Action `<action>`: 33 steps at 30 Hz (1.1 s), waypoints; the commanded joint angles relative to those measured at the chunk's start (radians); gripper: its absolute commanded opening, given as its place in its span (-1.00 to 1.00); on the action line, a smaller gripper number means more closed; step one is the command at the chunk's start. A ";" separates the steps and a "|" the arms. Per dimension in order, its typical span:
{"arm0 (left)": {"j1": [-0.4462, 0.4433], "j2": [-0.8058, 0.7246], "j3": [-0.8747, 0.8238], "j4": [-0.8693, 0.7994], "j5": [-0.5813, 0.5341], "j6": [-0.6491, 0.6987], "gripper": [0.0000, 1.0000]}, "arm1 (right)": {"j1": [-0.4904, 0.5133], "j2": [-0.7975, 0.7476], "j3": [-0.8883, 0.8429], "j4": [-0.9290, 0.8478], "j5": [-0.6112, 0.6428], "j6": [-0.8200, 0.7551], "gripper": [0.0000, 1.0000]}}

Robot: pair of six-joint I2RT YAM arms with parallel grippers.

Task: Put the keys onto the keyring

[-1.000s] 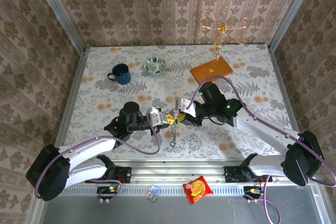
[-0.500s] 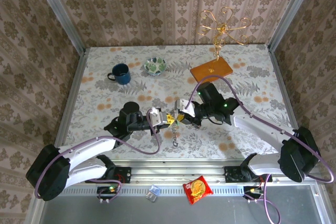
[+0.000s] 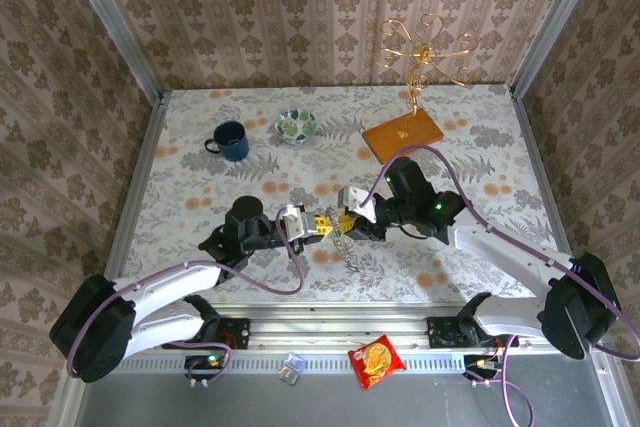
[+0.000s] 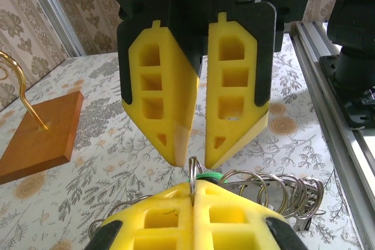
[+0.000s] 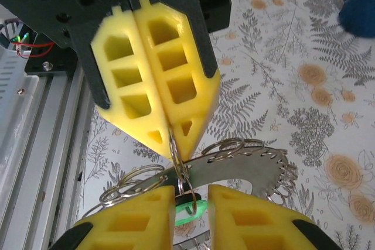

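You're threading: left tool (image 4: 193, 187) pinches the ring (image 4: 191, 171), right tool (image 5: 192, 194) narrowly parted around the key (image 5: 190, 210); next, regrip squarely

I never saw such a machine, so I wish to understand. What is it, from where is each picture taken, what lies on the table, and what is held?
These are two robot arms bolted at the near edge of a table, each ending in a gripper with two yellow fingers. One camera looks down from above; one sits on each wrist, looking past its own fingers. On it stand a blue mug, a small bowl and a wooden-based hook stand. The left gripper is shut on a keyring. The right gripper is open, a green key at its jaws.
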 commanded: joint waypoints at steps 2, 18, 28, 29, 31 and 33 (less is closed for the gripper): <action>0.001 0.020 -0.019 0.167 0.039 -0.084 -1.00 | -0.004 -0.005 -0.020 0.058 -0.059 0.043 -0.56; 0.002 0.030 -0.026 0.192 0.006 -0.107 -0.72 | -0.004 0.011 0.007 0.068 -0.068 0.047 -1.00; -0.012 0.003 0.107 -0.256 -0.094 0.104 -0.51 | 0.066 0.083 0.186 -0.263 0.140 -0.159 -1.00; -0.013 0.004 0.112 -0.263 -0.096 0.107 -0.51 | 0.072 0.090 0.197 -0.268 0.149 -0.167 -1.00; -0.013 0.000 0.117 -0.268 -0.094 0.110 -0.52 | 0.092 0.102 0.219 -0.303 0.181 -0.187 -1.00; -0.013 0.000 0.121 -0.271 -0.090 0.111 -0.57 | 0.110 0.114 0.241 -0.322 0.207 -0.203 -1.00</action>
